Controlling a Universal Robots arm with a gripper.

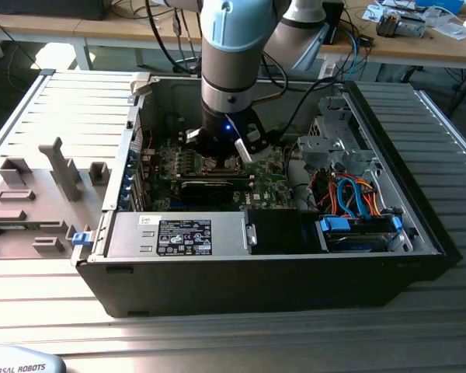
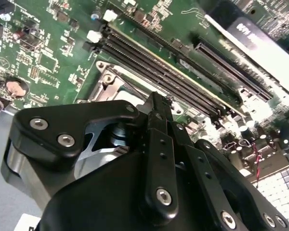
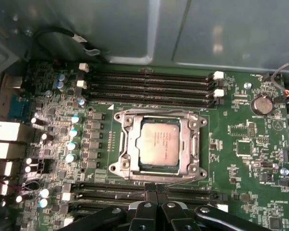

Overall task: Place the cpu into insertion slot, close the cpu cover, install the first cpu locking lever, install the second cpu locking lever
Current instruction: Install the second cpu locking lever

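The cpu [image 3: 158, 144] sits in its socket with the cover [image 3: 159, 146] down over it (levers unclear); the gripper [image 3: 155, 188] hovers clenched, empty, at the socket's edge.

In the exterior view the arm [image 1: 233, 62] runs off the top edge and its wrist covers the CPU socket on the motherboard [image 1: 272, 183]. In the second wrist view the tool [image 2: 156, 103] hides most of the socket frame [image 2: 106, 79], and the cpu cannot be made out there. In the first wrist view the tool's [image 3: 155, 190] body is cut off by the picture's edge, and print on the cpu [image 3: 158, 143] is too small to tell
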